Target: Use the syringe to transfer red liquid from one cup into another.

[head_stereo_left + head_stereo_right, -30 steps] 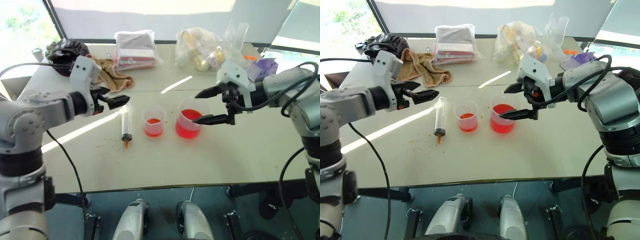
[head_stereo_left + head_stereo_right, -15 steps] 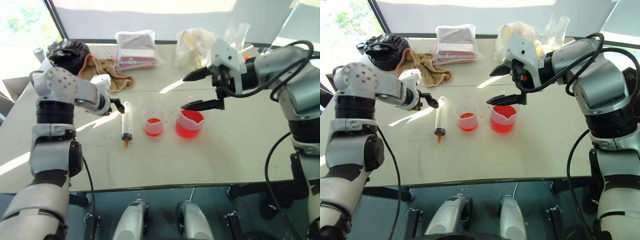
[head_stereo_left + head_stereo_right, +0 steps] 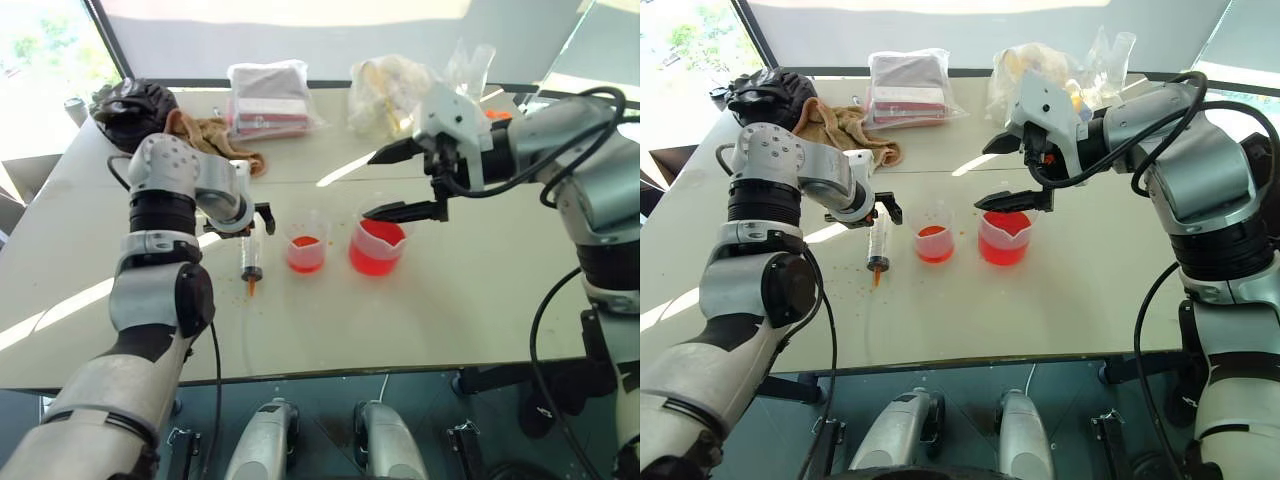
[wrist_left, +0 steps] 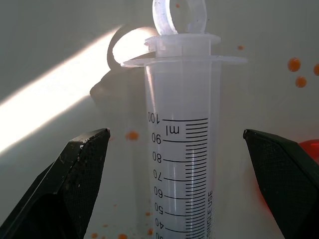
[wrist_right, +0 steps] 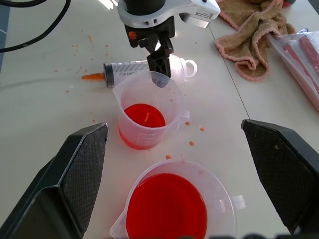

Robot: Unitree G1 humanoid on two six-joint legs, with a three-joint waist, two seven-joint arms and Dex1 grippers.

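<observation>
I'm reaching for the syringe (image 4: 182, 149) lying between my left pincer's (image 3: 252, 216) spread fingers (image 4: 75, 184), so next I must lower and pinch its barrel squarely.

One syringe (image 3: 252, 245), two cups (image 3: 308, 242) (image 3: 379, 247), perhaps three bags (image 3: 270, 97).

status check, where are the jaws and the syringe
Left gripper open, jaws straddling the syringe flat on the table, not gripped. Right gripper open above the larger beaker. Nothing blocking.
</observation>
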